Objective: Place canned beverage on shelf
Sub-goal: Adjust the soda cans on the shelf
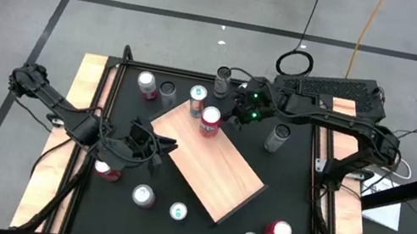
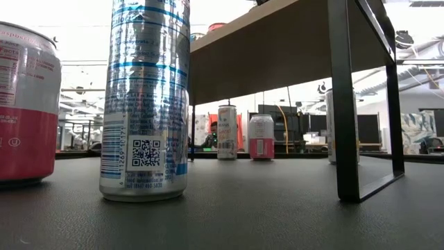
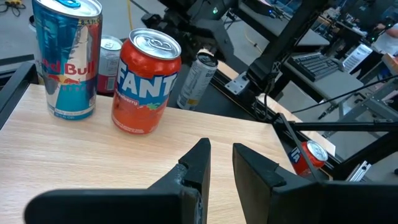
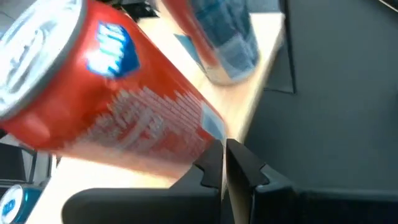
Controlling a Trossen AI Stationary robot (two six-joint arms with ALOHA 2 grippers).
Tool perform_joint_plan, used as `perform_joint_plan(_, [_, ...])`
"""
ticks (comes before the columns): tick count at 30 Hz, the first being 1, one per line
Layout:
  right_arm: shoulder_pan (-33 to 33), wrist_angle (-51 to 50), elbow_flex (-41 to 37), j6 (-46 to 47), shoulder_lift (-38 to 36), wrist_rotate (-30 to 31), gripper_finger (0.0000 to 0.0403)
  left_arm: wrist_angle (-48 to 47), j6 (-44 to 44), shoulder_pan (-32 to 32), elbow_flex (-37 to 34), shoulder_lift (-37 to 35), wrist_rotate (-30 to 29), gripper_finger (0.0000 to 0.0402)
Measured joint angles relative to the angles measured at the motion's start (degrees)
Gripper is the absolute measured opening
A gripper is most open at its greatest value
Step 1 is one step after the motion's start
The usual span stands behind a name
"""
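2 cans, Fanta can (image 1: 209, 121) and Red Bull can (image 1: 198, 95), upright on shelf (image 1: 215, 174). Right gripper (image 1: 238, 105) pressed together, empty, just beside them; left gripper (image 1: 165, 145) at shelf's opposite edge, narrowly spread, empty. Both wrist views show labels.

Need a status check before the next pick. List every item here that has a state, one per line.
Fanta can: upright on shelf, free.
Red Bull can: upright on shelf beside it.
Shelf: two cans on it, rest bare.
Left claw: narrowly parted, empty, over shelf.
Right claw: shut, empty, beside Fanta can.

Dark jointed arms — green lights
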Motion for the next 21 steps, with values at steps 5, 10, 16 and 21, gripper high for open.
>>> perform_joint_plan(5, [-0.17, -5.54, 1.79, -0.64, -3.67, 0.11, 0.0000, -1.92, 0.00, 0.30, 0.00, -0.04, -0.15, 0.0070])
perform_joint_plan(10, [0.41, -8.87, 1.94, 0.16, -9.02, 0.23, 0.0000, -5.93, 2.34, 3.49, -0.09, 2.19, -0.60, 0.0070])
perform_joint_plan(16, [0.74, -13.87, 1.94, 0.31, -16.31, 0.31, 0.0000, -3.69, 9.27, 8.75, -0.09, 7.15, 0.05, 0.0070])
perform_joint_plan(21, [0.77, -17.72, 1.94, 0.21, -21.41, 2.52, 0.0000, -2.74, 9.69, 13.03, -0.09, 9.97, 5.30, 0.0070])
